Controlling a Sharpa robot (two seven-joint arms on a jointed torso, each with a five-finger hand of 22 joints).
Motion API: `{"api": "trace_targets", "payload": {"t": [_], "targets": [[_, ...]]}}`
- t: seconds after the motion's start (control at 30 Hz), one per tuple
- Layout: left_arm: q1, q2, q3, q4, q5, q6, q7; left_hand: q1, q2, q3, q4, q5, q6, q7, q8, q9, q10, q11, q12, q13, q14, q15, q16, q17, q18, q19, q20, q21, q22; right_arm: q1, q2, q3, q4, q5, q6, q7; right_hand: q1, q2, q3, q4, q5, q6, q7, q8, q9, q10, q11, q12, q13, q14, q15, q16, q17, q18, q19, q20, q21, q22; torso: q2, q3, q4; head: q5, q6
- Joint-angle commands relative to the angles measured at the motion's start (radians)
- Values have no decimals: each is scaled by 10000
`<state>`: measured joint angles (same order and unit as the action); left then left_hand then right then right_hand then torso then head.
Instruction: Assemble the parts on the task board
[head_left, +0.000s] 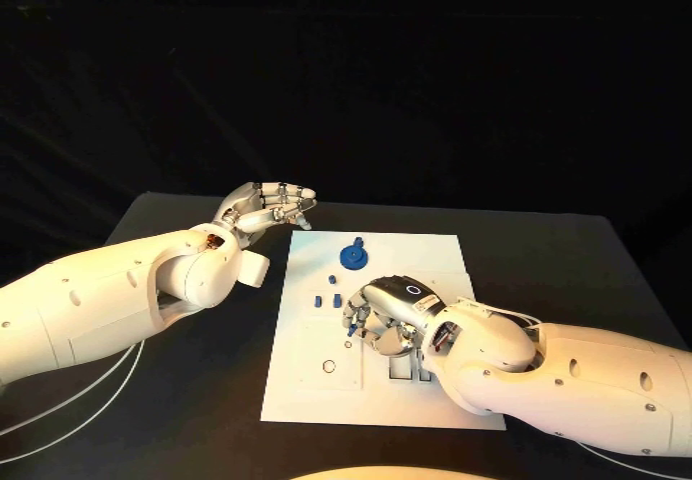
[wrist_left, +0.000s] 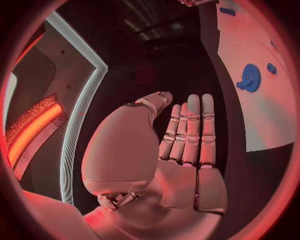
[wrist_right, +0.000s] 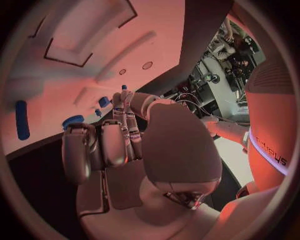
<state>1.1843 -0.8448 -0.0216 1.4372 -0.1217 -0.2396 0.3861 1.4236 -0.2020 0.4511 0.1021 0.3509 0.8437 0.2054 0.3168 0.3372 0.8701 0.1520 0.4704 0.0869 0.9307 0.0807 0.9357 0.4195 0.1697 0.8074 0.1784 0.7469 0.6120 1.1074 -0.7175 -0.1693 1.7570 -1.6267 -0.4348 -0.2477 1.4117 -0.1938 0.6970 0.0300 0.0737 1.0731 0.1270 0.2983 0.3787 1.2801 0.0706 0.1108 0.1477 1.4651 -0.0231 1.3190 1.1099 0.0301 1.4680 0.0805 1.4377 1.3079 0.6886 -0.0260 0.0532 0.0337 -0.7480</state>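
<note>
The white task board (head_left: 382, 400) lies mid-table. A blue gear (head_left: 351, 258) sits near its far edge, also seen as the gear (wrist_left: 250, 78) in the left wrist view. Small blue pegs (head_left: 317, 298) lie on the board's left part. My right hand (head_left: 387, 312) rests low over the board's middle, thumb and a finger pinching a small blue part (wrist_right: 124, 88); more blue bits (head_left: 353, 325) show by its fingertips. My left hand (head_left: 268, 207) hovers off the board's far left corner, fingers partly curled and holding nothing.
Rectangular recesses (head_left: 405, 371) and a round outline (head_left: 329, 368) mark the board's near half. White cables (head_left: 87, 400) trail over the table's left front. Black table (head_left: 562, 260) surrounds the board; its far edge lies behind my left hand.
</note>
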Motion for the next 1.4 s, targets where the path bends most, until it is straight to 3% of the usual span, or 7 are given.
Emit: {"api": "trace_targets", "payload": {"t": [0.03,0.4,0.87,1.4], "targets": [[3,49,3,2,17,108,80,79,8,-43,5,24,-58,-17,-34,-10,-94,-9,-33,-12,-65,30,-37,-8,65,-53,3,-14,11,-75,88,-8,-63,-260,239,73,-85,14,24,-63,34,59,-29,32,13,290,-217,37,7,261,-58,-3,-8,-17,569,-54,-33,2254,10,6,-5,38,-19],[3,105,-3,-12,4,143,57,77,6,-46,6,25,-62,-15,-30,-10,-104,-6,-29,-12,-71,34,-39,-9,64,-59,7,-16,13,-319,284,-20,-206,-459,199,-27,-92,18,30,-73,33,56,-28,30,15,291,-216,31,7,260,-59,-5,-13,-17,569,-56,-33,2254,14,3,3,94,-64],[3,93,-5,-44,-4,153,37,77,6,-46,6,25,-62,-15,-30,-10,-104,-6,-29,-12,-71,34,-39,-9,64,-59,7,-16,13,-342,297,-21,-261,-624,181,-180,-92,18,30,-73,33,56,-28,30,15,291,-216,31,7,260,-59,-5,-13,-17,569,-56,-33,2254,17,3,3,108,-115],[4,84,-7,-72,-12,147,17,76,11,-51,8,28,-68,-12,-15,-7,-130,1,-13,-12,-87,43,-42,-12,64,-76,17,-22,18,-343,301,-21,-307,-770,463,-260,-113,24,42,-97,32,49,-27,27,20,295,-215,17,7,259,-59,-4,-16,-20,575,-58,-17,2259,20,10,1,92,-87]]}}
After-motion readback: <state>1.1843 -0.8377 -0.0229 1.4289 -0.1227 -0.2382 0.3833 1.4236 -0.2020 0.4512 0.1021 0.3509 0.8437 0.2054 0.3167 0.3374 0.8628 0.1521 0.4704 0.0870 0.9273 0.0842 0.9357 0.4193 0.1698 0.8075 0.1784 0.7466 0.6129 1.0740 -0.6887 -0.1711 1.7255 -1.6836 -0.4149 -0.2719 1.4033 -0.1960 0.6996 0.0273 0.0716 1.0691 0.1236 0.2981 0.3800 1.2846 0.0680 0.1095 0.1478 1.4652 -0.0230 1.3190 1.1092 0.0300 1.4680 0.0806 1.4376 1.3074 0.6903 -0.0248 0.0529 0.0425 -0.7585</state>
